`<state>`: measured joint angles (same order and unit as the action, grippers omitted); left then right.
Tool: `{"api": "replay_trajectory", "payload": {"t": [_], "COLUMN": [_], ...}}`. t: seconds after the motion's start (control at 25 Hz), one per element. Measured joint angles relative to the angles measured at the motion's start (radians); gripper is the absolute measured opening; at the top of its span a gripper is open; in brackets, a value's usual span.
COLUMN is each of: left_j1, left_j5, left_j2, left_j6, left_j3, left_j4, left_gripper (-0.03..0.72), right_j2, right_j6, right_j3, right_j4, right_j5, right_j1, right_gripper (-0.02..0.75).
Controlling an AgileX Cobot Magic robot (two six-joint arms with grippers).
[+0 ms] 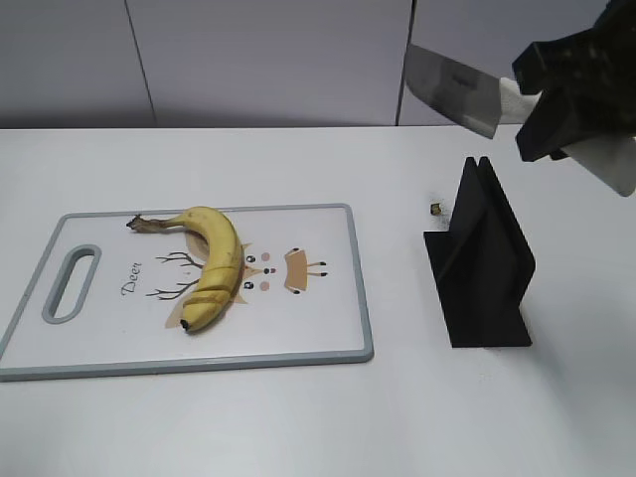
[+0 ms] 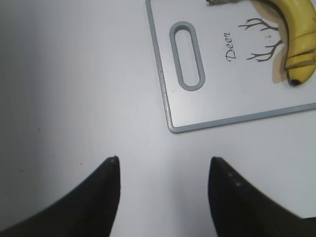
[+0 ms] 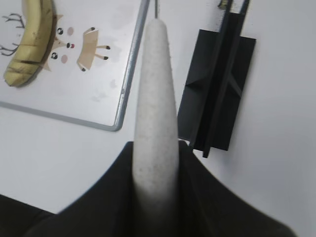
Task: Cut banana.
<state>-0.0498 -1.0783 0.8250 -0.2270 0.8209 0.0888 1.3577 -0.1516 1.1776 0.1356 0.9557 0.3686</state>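
The yellow banana [image 1: 212,266] lies on the white cutting board [image 1: 308,328], with cut lines across its lower half; it also shows in the left wrist view [image 2: 296,39] and the right wrist view [image 3: 30,44]. My right gripper [image 1: 566,99] is shut on the white handle [image 3: 157,113] of a knife [image 1: 452,89], held high above the black knife stand [image 1: 482,258], blade pointing left. My left gripper [image 2: 163,168] is open and empty over bare table, left of the board's handle slot [image 2: 186,55].
A small dark bit [image 1: 435,209] lies on the table beside the stand. The board [image 2: 207,108] has a grey rim and a deer drawing. A grey wall runs behind the white table.
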Motion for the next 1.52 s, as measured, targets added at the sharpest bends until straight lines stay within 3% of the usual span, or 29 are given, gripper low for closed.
{"api": "replay_trajectory", "payload": {"t": [0.16, 0.44, 0.76, 1.52], "left_j1": [0.0, 0.0, 0.0, 0.0], "left_j5": [0.01, -0.015, -0.004, -0.004], "left_j2": [-0.186, -0.494, -0.741, -0.831], "left_j6": [0.0, 0.022, 0.048, 0.048], "left_j3": [-0.115, -0.257, -0.318, -0.322], "left_j4": [-0.001, -0.002, -0.002, 0.0], "left_gripper": [0.555, 0.555, 0.555, 0.555], "right_j2": [-0.001, -0.007, -0.047, -0.047], "right_j6": [-0.025, -0.074, -0.132, -0.17], "right_j3": [-0.002, -0.049, -0.199, -0.228], "right_j4": [-0.008, -0.008, -0.007, -0.059], "right_j5": [0.003, -0.008, -0.12, -0.182], "right_j1": [-0.048, -0.053, -0.053, -0.053], "right_gripper": [0.162, 0.162, 0.162, 0.162]}}
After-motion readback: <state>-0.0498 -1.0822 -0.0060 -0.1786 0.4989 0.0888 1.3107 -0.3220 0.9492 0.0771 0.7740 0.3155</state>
